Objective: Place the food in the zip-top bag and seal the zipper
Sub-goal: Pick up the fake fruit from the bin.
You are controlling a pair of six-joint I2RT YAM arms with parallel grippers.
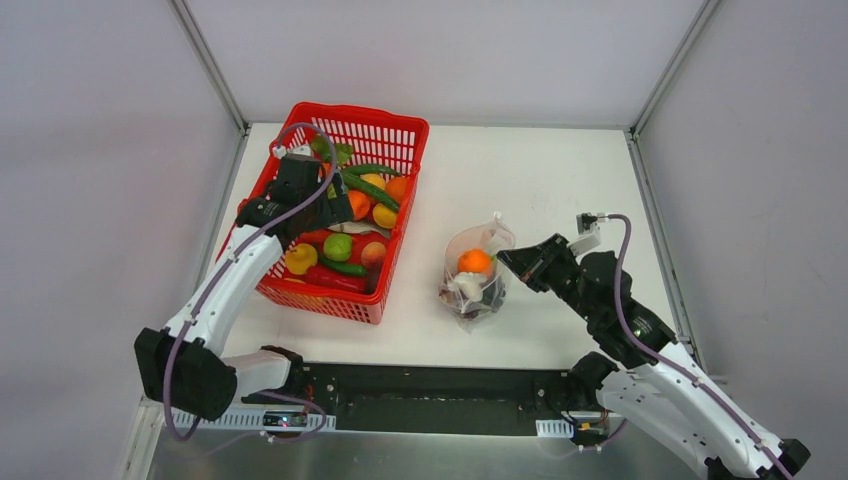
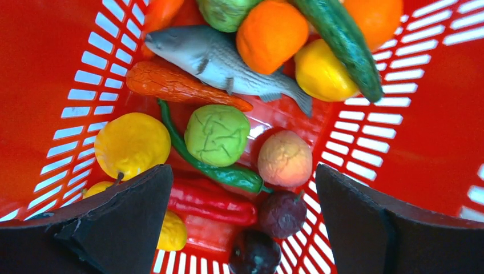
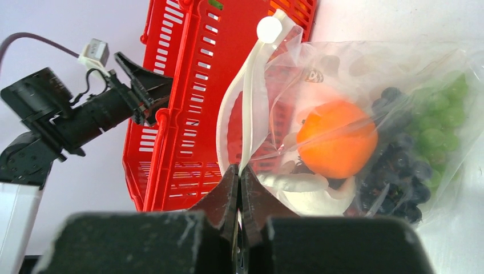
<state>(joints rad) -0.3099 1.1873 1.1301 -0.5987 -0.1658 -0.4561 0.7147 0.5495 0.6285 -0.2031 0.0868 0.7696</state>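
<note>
Right wrist: zip-top bag (image 3: 348, 65) between fingertips (image 3: 224, 197)

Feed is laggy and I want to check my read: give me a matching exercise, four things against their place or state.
1 orange ball
2 grey fish
3 left tool
4 right tool

A shut on the mouth edge of the zip-top bag
B open above the red basket
C inside the zip-top bag
D lying in the red basket

Pairs: 1-C, 2-D, 3-B, 4-A
</note>
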